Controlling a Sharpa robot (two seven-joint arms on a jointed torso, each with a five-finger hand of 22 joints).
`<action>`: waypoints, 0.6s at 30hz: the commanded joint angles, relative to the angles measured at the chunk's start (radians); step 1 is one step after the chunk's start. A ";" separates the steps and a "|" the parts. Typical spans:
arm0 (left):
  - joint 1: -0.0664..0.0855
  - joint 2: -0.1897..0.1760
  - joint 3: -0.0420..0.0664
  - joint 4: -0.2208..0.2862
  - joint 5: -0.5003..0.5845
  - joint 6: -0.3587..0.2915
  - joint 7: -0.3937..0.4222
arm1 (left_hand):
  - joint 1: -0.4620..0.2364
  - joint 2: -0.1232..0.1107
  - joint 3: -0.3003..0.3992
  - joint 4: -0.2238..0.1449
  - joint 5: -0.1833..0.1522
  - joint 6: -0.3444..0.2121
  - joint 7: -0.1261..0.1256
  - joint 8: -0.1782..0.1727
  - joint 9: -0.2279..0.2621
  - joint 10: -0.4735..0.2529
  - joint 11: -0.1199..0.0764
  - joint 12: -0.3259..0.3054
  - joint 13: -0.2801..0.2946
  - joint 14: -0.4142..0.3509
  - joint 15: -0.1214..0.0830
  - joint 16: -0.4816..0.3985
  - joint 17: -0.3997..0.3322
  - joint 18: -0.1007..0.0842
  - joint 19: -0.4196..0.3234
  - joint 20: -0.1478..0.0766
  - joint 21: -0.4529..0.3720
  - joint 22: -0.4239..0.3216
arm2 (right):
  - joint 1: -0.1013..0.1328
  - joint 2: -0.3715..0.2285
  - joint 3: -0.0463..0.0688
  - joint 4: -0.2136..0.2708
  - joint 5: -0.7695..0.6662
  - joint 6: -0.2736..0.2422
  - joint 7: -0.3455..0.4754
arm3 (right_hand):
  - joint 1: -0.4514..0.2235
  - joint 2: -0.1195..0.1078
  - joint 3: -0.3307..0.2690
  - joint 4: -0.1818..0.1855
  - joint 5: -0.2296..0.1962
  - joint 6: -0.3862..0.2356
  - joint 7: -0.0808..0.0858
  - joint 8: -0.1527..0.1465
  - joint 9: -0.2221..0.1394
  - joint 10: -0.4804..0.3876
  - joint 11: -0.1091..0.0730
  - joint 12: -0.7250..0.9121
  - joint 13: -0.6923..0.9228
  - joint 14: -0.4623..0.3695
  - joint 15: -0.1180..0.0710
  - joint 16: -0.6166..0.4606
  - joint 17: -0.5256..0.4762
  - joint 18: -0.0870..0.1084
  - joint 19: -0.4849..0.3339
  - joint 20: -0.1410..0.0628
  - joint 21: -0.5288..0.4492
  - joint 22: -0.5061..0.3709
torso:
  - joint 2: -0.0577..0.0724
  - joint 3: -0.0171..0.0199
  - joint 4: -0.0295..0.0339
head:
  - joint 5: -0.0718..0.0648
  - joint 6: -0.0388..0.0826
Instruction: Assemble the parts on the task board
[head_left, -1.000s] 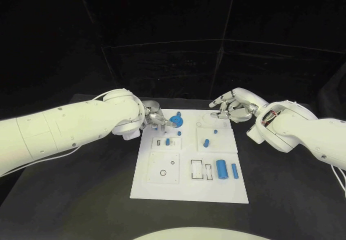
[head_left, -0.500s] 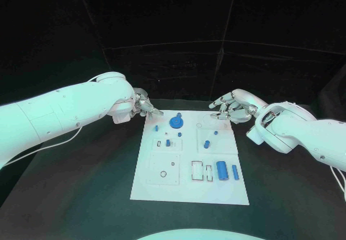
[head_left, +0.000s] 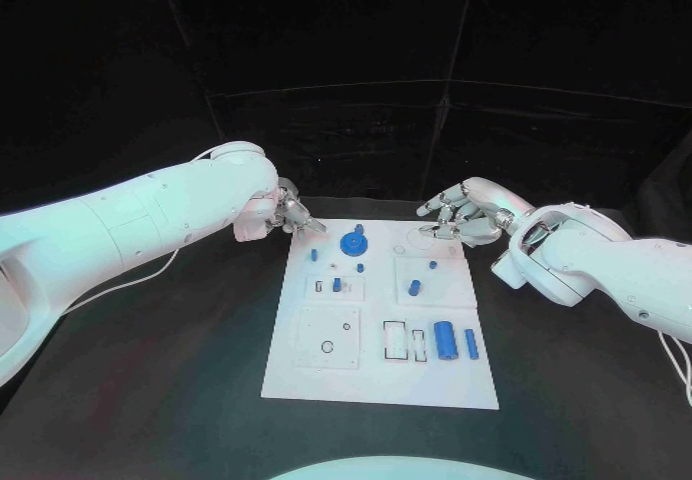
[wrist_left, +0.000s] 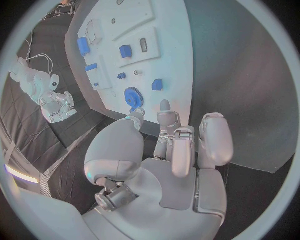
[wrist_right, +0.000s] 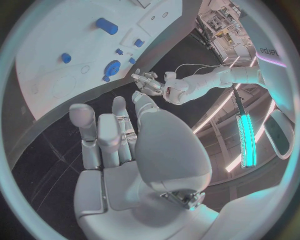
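Head view: white rectangular task board (head_left: 378, 375) lies mid-table, small blue plastic parts (head_left: 446, 339) on it. Left hand (head_left: 290, 213) hovers at its far-left corner, right hand (head_left: 464, 212) over its far-right corner. Wrist views: both hands holding nothing. Judgement: between steps; next, reach for 1 part

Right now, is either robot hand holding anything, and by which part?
Nothing is held: the left robot hand is shut but empty, and the right robot hand is partly open and empty.
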 joint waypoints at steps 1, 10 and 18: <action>-0.002 0.011 -0.006 -0.012 -0.007 0.033 0.024 | 0.010 -0.001 -0.006 0.001 0.002 -0.004 0.001 -0.003 -0.001 -0.007 -0.001 0.000 0.002 0.104 0.005 0.003 0.263 0.008 -0.006 0.001 -0.005 0.002 | 0.002 0.003 0.001 0.000 0.003 0.003 0.011 | -0.004 -0.002 -0.002 0.006 0.006 -0.008 0.002 0.005 0.000 -0.007 0.002 -0.002 -0.001 -0.007 0.002 -0.005 0.001 0.006 -0.009 -0.001 -0.005 -0.001 | -0.001 -0.0002 0.0029 | -0.001 -0.003; -0.020 0.034 -0.015 -0.043 -0.008 0.053 0.037 | 0.012 0.000 -0.009 0.001 0.002 -0.004 0.001 -0.003 -0.002 -0.008 0.000 -0.002 -0.001 0.104 0.005 0.003 0.263 0.008 -0.006 0.001 -0.005 0.001 | 0.002 0.004 0.001 -0.001 0.003 0.004 0.013 | -0.003 -0.002 -0.001 0.005 0.006 -0.008 0.002 0.006 0.000 -0.007 0.002 -0.002 -0.001 -0.007 0.002 -0.005 0.002 0.007 -0.010 -0.001 -0.006 -0.002 | -0.002 0.0002 0.0024 | -0.002 -0.004; -0.027 0.039 -0.016 -0.046 -0.023 0.052 0.048 | 0.028 0.010 -0.017 -0.002 0.002 -0.001 0.001 -0.004 -0.004 -0.009 0.000 -0.001 -0.001 0.104 0.006 0.003 0.263 0.008 -0.006 0.002 -0.006 0.002 | 0.002 0.006 0.001 -0.002 0.003 0.006 0.013 | -0.002 -0.001 -0.001 0.005 0.007 -0.008 0.002 0.006 0.000 -0.007 0.002 -0.002 -0.002 -0.007 0.002 -0.005 0.002 0.006 -0.009 -0.001 -0.006 -0.001 | -0.002 0.0012 0.0032 | 0.000 -0.003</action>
